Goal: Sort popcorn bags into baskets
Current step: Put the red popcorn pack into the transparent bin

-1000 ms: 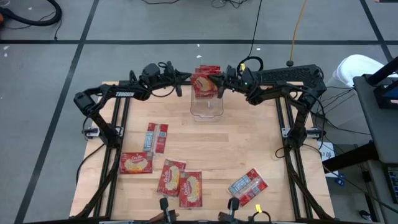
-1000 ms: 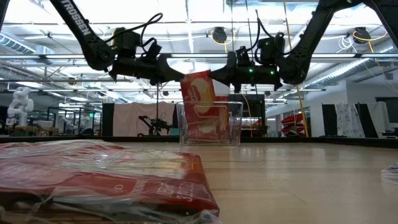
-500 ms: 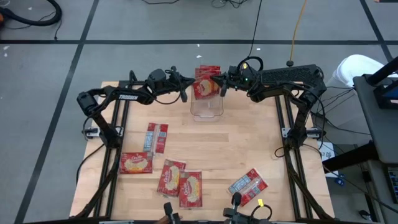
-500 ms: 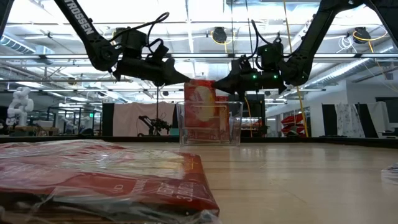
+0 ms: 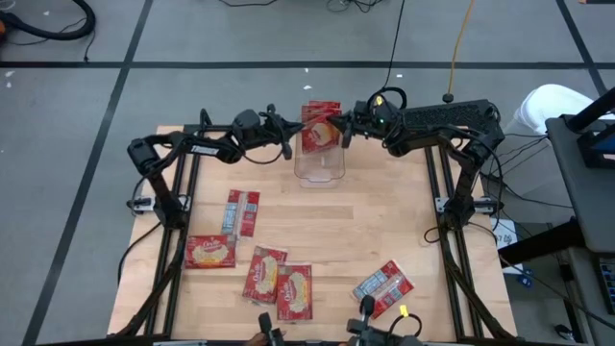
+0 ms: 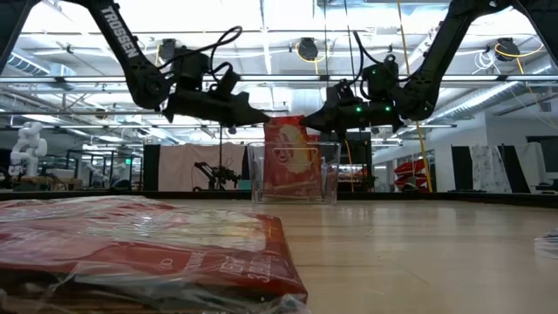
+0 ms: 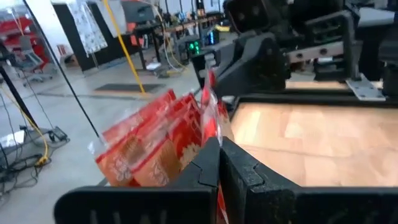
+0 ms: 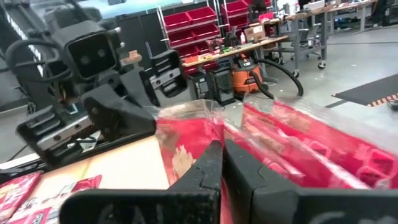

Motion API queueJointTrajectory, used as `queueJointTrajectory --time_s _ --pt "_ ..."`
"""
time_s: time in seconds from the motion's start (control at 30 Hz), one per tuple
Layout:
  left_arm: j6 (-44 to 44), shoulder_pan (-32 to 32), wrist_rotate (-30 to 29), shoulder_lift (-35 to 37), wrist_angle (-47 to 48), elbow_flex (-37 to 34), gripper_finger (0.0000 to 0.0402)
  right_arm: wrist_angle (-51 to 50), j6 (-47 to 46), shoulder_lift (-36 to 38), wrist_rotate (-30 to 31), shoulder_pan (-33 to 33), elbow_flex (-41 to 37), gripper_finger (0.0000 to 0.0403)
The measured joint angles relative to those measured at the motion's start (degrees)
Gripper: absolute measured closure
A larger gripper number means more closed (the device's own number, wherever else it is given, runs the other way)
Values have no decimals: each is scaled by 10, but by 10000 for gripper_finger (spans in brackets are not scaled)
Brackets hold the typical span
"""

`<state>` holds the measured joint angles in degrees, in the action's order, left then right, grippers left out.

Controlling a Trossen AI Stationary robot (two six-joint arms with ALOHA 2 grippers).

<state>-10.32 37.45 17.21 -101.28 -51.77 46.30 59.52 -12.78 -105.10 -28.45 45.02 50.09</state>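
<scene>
One red popcorn bag (image 5: 319, 135) stands upright in the clear plastic basket (image 5: 320, 169) at the table's far middle, and both my grippers are shut on its top. My left gripper (image 5: 292, 144) reaches in from the left, my right gripper (image 5: 339, 135) from the right. In the low view the popcorn bag (image 6: 286, 161) fills the middle of the basket (image 6: 330, 174). More red bags (image 5: 323, 109) show just beyond the held one; whether they stand inside the basket, I cannot tell. My left gripper pinches the bag's top left edge (image 7: 209, 127) between its two fingers, coming in level from the table's left. The bag hangs upright below the fingers, its lower part inside the basket. My right gripper pinches the bag's top right edge (image 8: 205, 134) between its two fingers, level from the table's right. The bag stays upright between the two grippers.
Several loose popcorn bags lie on the near half of the wooden table: one (image 5: 241, 211) at mid left, one (image 5: 210, 251) near the left edge, two (image 5: 279, 282) side by side at the front, one (image 5: 382, 286) at front right. The nearest bag (image 6: 148, 253) fills the low view's foreground.
Both grippers have sunk a little over the basket, the left one also moving toward the right. The bag, tilted and sticking well above the rim a second ago, now stands upright and lower in the basket.
</scene>
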Motion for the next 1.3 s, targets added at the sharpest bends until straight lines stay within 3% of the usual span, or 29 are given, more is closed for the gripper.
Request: queueJointTrajectory --time_s 0.4,1.0,1.3 --pt "-20 -1 -13 -8 -24 0 394 -19 5 0 -48 23 0 403" --pt "-84 -13 -29 -35 -57 1 393 -61 39 0 -50 34 0 403" --pt "-95 -12 -43 -37 -57 1 343 -116 68 25 -45 52 0 403"
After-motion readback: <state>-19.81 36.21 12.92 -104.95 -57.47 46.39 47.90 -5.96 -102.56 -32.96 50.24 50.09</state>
